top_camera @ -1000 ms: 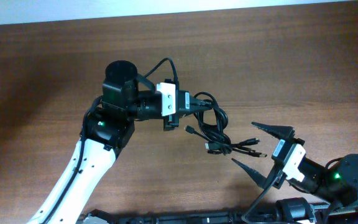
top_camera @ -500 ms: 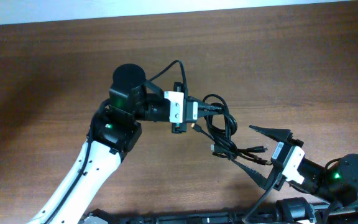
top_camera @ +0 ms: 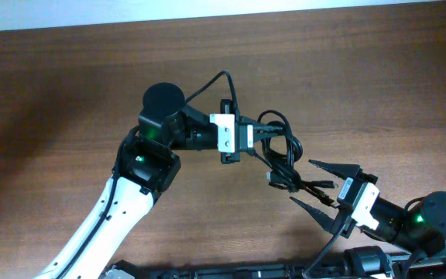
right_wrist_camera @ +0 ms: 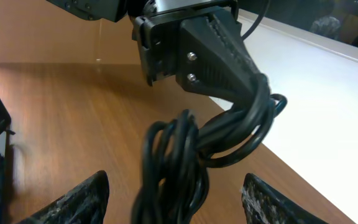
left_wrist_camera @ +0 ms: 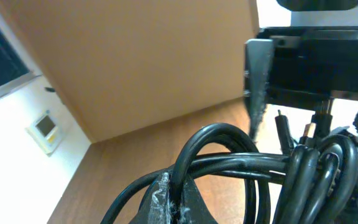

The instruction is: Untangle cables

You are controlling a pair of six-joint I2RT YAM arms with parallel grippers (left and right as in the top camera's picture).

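The cables point(top_camera: 283, 152) are a bunch of thin black cords twisted together, hanging from my left gripper point(top_camera: 255, 134) above the brown table. That gripper is shut on one loop of them; in the left wrist view the cord is pinched between the fingertips point(left_wrist_camera: 166, 198). The plug ends point(top_camera: 320, 184) trail toward my right gripper point(top_camera: 303, 182). It is open, with one finger on each side of the hanging bundle point(right_wrist_camera: 173, 155) and apart from it. In the right wrist view the left gripper point(right_wrist_camera: 219, 59) holds the cords from above.
The brown wooden table point(top_camera: 68, 85) stretches to the left and back. The left arm's own thicker black wire point(top_camera: 215, 81) arcs over its wrist. The right arm's base point(top_camera: 432, 221) sits at the front right corner.
My left gripper has carried the cables to the right, up to the right gripper. The right jaws have narrowed and now straddle the bundle's lower end.
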